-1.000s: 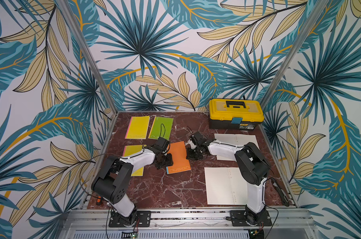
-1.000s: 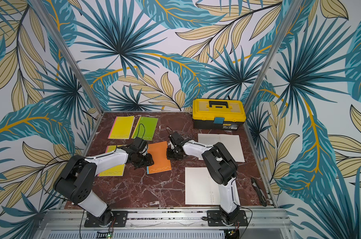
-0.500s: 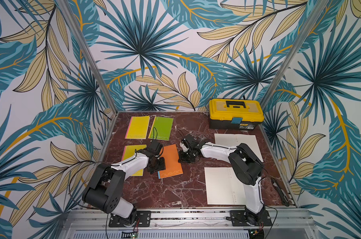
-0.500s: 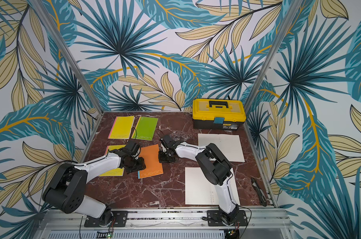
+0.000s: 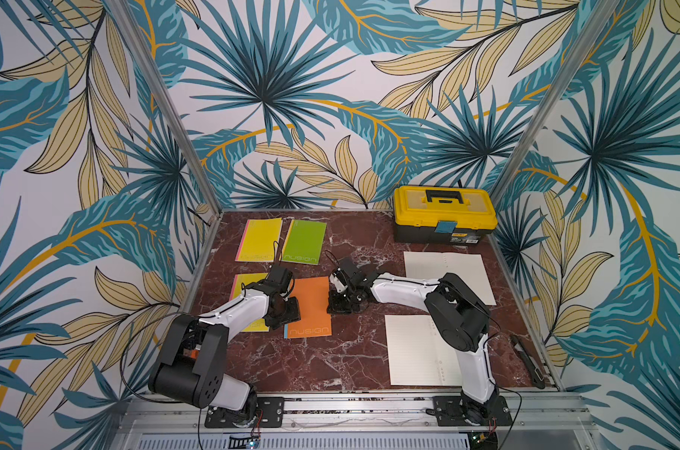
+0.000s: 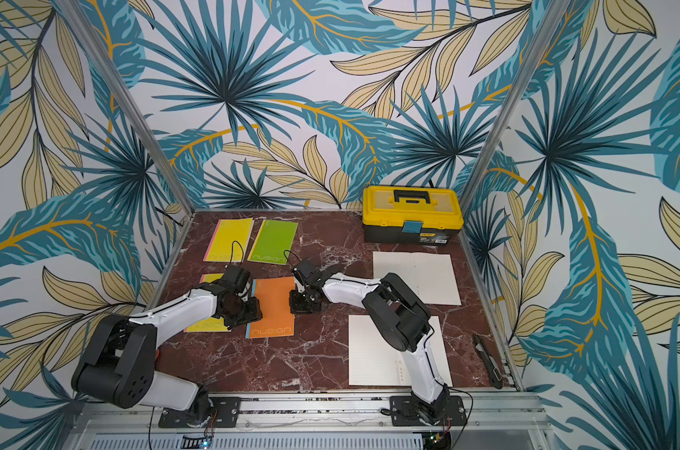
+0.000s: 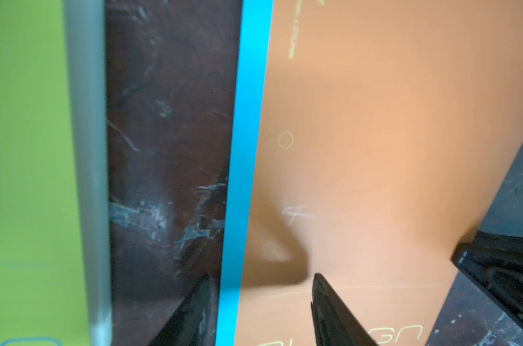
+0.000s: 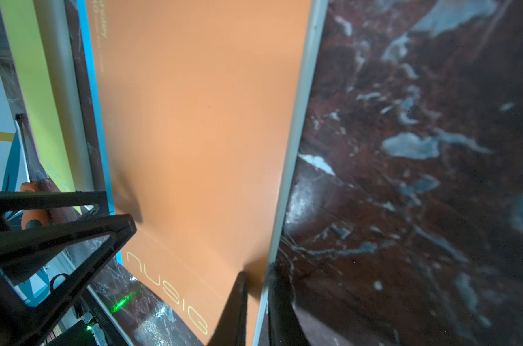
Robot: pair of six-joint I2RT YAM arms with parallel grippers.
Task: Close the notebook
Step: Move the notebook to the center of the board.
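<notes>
Orange card covers the notebook (image 5: 311, 300), which lies flat and already shut on the marble table (image 5: 330, 362), left of centre, between the two arms. It looks thin and light, with a soft cover that would bend rather than carry, and smooth enough to slide on polished stone. The left gripper (image 7: 260, 311) stands at its blue left edge, jaws apart, one finger over stone and one over the cover, holding nothing. The right gripper (image 8: 255, 287) sits at the right, loose-page edge, jaws drawn nearly together with that white edge in the slit; they do not pinch it yet. That free edge is the place to take hold, with the spine side steadied from above.
</notes>
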